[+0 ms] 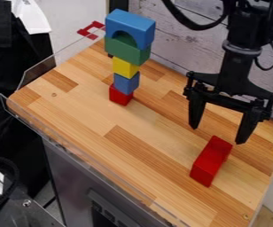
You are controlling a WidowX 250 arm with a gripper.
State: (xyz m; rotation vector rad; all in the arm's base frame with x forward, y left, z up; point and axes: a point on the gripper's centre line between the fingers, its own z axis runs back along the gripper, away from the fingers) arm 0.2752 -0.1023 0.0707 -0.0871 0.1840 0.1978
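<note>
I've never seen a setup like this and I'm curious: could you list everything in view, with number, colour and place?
arch: one, blue, top of the tower
wide block: one, green, under the arch
small block: one, yellow, mid-tower
cube: one, blue, below yellow
bottom block: one, red, tower base
long block: one, red, lying near the pincer
wooden top: one, light brown, under the blocks
bracket: one, red, far left corner
cabinet: one, grey, below the wooden top
plank wall: one, whitish, behind
arm: one, black, upper right
pincer: one, black, open, below the arm
</note>
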